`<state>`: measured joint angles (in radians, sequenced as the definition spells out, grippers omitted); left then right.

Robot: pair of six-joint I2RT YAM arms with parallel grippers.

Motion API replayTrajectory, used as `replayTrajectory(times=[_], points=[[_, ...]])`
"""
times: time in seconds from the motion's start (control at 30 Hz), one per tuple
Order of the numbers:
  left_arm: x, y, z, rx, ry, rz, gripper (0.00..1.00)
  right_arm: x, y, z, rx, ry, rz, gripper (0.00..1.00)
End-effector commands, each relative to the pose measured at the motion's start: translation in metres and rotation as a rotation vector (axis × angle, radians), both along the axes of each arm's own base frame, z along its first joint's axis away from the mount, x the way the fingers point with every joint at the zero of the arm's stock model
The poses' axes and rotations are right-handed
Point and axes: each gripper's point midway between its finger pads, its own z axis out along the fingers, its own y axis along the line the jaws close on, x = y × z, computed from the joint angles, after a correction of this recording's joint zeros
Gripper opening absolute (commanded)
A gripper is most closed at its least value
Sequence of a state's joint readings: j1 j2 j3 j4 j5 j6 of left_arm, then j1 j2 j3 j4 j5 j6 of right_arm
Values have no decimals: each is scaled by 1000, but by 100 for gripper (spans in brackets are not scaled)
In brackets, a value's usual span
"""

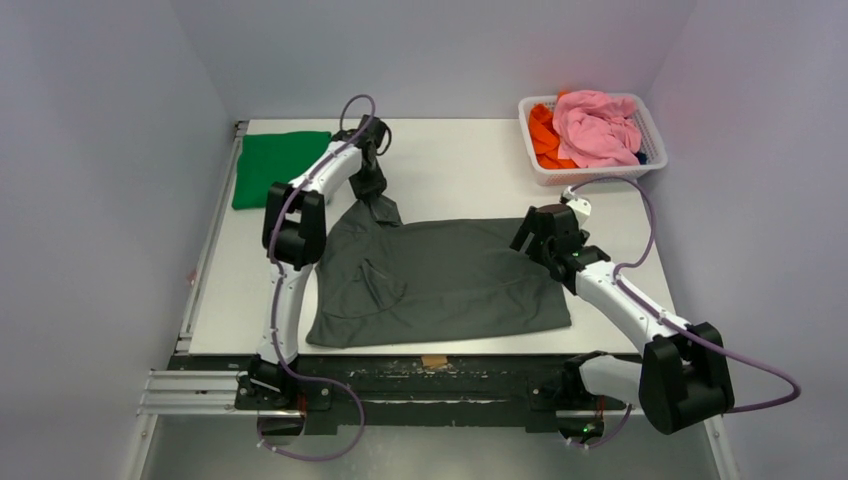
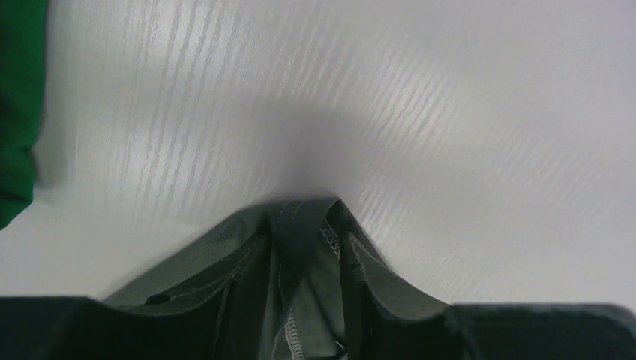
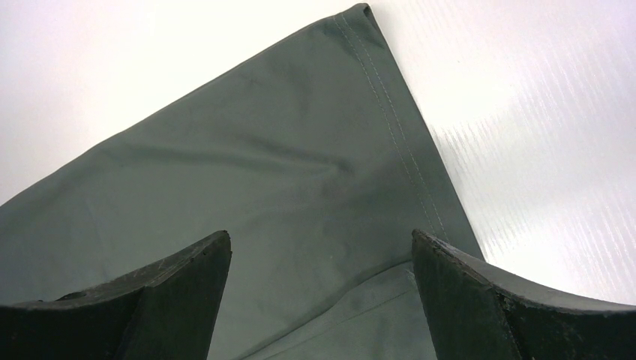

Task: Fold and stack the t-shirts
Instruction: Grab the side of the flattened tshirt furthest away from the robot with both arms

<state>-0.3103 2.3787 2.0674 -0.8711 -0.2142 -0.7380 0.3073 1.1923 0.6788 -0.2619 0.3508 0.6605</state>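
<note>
Left gripper (image 1: 382, 205) pinched the far corner of the grey shirt (image 1: 440, 280) spread on the worktop (image 1: 470, 170); right gripper (image 3: 321, 292) gaped over its hem, needing a firm clamp before folding.

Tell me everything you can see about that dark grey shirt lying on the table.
The grey shirt is plain, dark charcoal cloth with stitched hems. It lies flat, partly folded and creased on its left side, in the middle of the white table. The left gripper pinches a bunched piece at its far left, drawn into a peak. The right gripper stands open over its far right hemmed corner.
</note>
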Motion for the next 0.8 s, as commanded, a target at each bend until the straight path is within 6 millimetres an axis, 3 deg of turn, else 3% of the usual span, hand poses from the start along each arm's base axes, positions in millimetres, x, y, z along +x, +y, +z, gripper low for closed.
replayTrajectory(times=[0.0, 0.13, 0.3, 0.4, 0.6, 0.77], points=[[0, 6, 3, 18, 16, 14, 31, 15, -4, 21, -15, -69, -23, 88], [-2, 6, 6, 12, 18, 5, 0, 17, -8, 21, -36, -76, -37, 88], [-7, 6, 30, -6, -23, -17, 0, 37, -24, 17, -114, -31, -88, 89], [-18, 6, 53, -25, -60, -28, 0, 66, -32, 16, -158, 4, -133, 87], [-47, 9, 78, -64, -109, -37, 0, 119, -43, -17, -159, 118, -200, 75], [-71, 8, 86, -75, -121, -52, 0, 138, -52, -45, -210, 222, -227, 67]])
